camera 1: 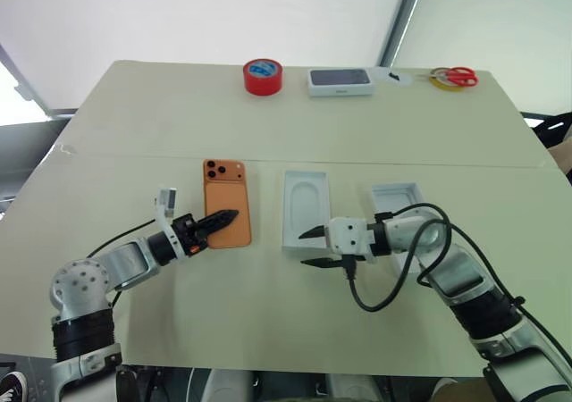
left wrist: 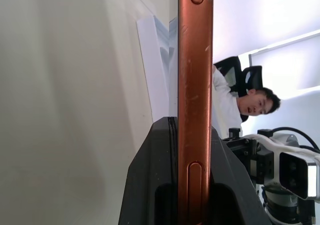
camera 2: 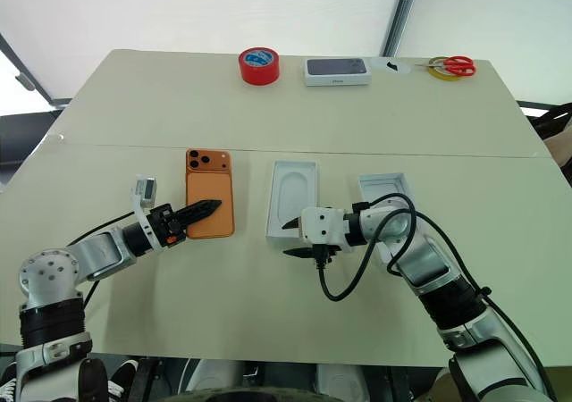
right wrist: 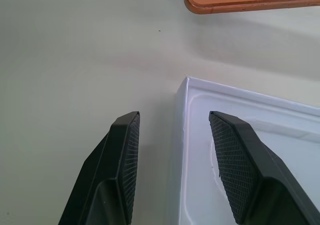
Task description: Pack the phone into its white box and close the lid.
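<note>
The phone (camera 1: 226, 204) is being gripped from its 9 o'clock side between the closed fingers of the left gripper (camera 1: 223, 217); in the left wrist view its orange side rail is seen clamped between the two pads, and in the head views it is lying flat on or just above the table (camera 1: 134, 134), camera square at its 12 o'clock end. At 3 o'clock of the phone, near but apart, the white box (camera 1: 306, 207) is lying open with its oval-recess insert showing, and at 3 o'clock of that box the lid (camera 1: 398, 195) is resting, partly covered by the right arm. The right gripper (camera 1: 313, 247) is being held at the 6 o'clock corner of the white box, its fingers apart and empty, one on either side of the box wall. Since it is held from one side only, the phone is probably at risk of pivoting or slipping during transfer. If the right fingers are closed carelessly, the light box could be pushed or tilted, so that the phone is being lowered onto a rim, not into the tray.
</note>
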Controlling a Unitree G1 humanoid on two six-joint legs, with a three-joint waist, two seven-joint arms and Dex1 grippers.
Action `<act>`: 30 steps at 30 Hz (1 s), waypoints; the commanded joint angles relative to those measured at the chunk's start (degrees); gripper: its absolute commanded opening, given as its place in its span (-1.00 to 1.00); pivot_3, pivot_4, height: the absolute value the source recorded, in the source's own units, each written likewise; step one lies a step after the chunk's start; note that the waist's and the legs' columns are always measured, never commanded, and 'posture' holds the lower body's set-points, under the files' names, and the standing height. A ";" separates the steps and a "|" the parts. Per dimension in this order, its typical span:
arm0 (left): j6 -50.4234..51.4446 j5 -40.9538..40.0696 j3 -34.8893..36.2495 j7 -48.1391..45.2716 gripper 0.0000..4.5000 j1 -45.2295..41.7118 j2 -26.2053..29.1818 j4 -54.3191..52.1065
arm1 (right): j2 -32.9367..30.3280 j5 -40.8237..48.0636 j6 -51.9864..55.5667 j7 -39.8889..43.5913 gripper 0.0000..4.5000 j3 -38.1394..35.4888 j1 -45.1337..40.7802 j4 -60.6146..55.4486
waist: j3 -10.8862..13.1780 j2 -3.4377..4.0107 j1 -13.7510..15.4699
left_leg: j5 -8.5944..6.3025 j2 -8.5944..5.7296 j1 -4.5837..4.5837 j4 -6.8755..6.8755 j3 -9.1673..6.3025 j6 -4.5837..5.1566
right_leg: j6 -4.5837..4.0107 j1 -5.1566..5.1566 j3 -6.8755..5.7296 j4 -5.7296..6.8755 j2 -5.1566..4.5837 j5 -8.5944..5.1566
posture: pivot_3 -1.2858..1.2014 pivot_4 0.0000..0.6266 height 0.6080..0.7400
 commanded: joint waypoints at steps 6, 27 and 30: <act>-0.34 -2.65 0.11 0.22 -1.00 -0.26 0.31 -1.70 | -0.46 -0.20 0.94 0.13 -0.98 0.36 -0.19 -1.64 | 0.00 0.00 0.00 | 0.00 0.00 0.00 0.01 -0.01 0.00 | 0.00 0.01 0.00 0.00 0.00 0.00 | 0.03 -0.52 1.00; -2.97 -2.25 -3.67 2.09 -1.00 -11.38 -2.19 1.91 | 7.33 0.00 17.58 -7.21 -0.73 3.26 -4.80 -7.71 | 0.00 -0.02 0.02 | 0.01 -0.01 -0.01 0.08 0.00 0.00 | 0.01 0.00 -0.02 0.04 0.05 0.00 | 0.03 -0.52 1.00; -3.09 -1.11 -5.28 0.54 -1.00 -12.03 -2.24 3.17 | 6.55 2.05 17.79 -5.81 -0.17 1.82 -5.06 -8.87 | 0.00 -0.02 0.03 | 0.01 -0.01 -0.01 0.07 0.01 0.00 | 0.01 0.00 -0.01 0.04 0.07 0.00 | 0.03 -0.52 1.00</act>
